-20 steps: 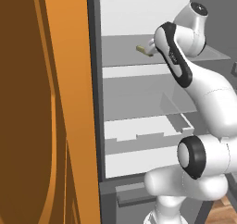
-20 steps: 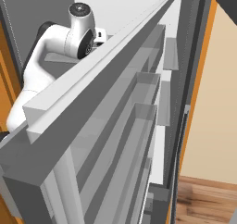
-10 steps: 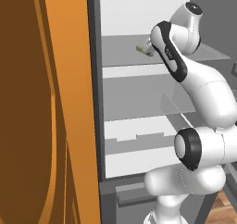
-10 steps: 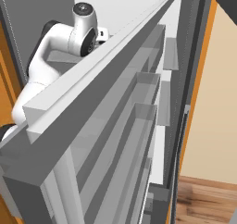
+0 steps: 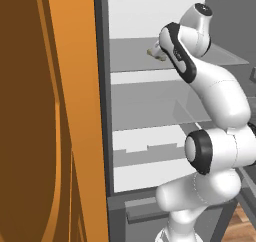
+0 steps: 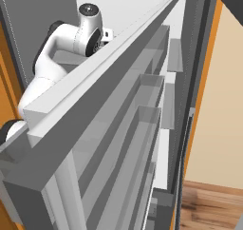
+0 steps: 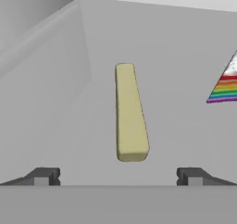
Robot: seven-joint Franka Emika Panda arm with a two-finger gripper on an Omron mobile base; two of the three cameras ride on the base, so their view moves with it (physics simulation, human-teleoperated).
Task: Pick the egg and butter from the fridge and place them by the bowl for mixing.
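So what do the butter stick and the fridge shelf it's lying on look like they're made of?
The butter looks like a soft, matte, waxy solid: flat pale yellow, rounded edges, no wrapper or shine. The shelf under it looks like smooth grey plastic or painted metal: even colour, faint soft shading, no grain. Being rendered, neither look settles the material.

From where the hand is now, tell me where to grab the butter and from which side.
Take the butter across its narrow width near the middle, coming straight in along the hand's line. It lies flat on the fridge shelf, lengthwise away from the open gripper, so its long flat sides likely meet the fingers squarely.
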